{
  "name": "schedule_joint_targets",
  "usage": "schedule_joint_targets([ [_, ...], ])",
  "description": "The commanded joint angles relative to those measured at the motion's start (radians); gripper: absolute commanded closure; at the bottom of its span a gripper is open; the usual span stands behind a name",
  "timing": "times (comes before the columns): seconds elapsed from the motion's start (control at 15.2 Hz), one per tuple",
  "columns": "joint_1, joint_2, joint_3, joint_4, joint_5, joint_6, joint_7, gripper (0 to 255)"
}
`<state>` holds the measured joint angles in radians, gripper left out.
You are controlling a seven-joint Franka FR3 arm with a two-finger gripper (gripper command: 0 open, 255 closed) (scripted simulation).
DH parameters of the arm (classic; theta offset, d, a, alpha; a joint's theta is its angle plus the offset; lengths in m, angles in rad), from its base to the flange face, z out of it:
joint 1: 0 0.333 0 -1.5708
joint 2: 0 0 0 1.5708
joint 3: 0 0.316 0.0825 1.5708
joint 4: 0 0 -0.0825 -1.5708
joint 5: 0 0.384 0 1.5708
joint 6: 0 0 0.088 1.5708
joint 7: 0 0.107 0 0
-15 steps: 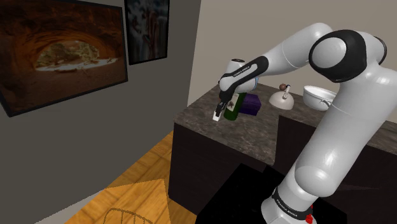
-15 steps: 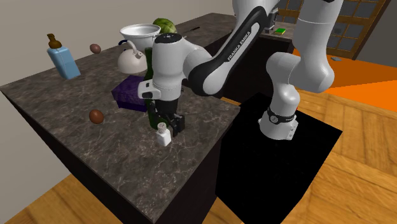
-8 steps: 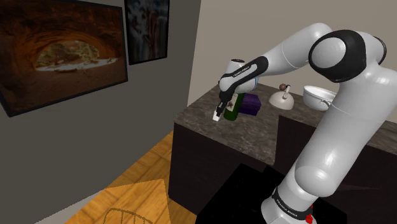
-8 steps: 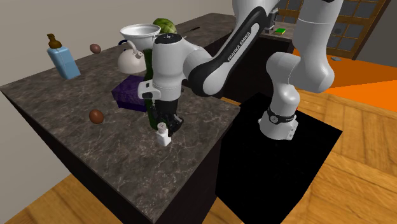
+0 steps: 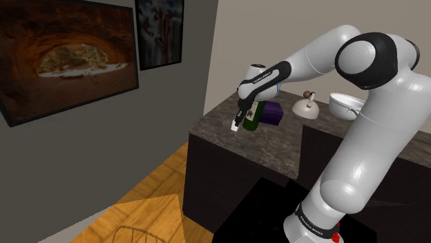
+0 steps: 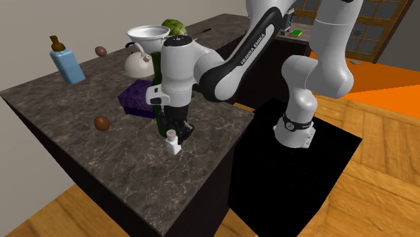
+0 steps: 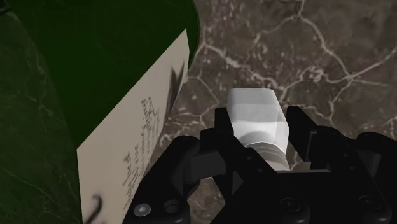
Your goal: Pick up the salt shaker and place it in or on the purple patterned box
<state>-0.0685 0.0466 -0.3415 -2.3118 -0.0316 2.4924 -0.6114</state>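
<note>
Clasping salt shaker (image 7: 257, 113), hand (image 7: 258, 125) in the same place as a second ago

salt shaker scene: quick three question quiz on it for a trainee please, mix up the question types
1. True or false: the small white salt shaker stands on the dark marbled stone countertop.
2. Pick one. The all-black two-finger gripper is: A open, high above the shaker; B shut on the shaker's sides; C shut on nothing.
3. Short answer: which thing stands between the shaker and the purple patterned box?
Key: 1 true. 2 B. 3 the dark green bottle with a pale paper label.
</note>
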Motion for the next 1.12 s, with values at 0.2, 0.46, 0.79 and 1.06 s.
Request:
schedule_joint_targets([
  [0.2, 0.001, -0.036, -0.001, 0.018, -0.017, -0.053, 0.011, 255],
  [0.46, 0.002, -0.070, 0.000, 0.040, -0.031, -0.107, 0.019, 255],
  [0.79, 0.002, -0.107, 0.002, 0.073, -0.044, -0.175, 0.027, 255],
  [1.06, 0.003, -0.132, 0.005, 0.103, -0.052, -0.230, 0.031, 255],
])
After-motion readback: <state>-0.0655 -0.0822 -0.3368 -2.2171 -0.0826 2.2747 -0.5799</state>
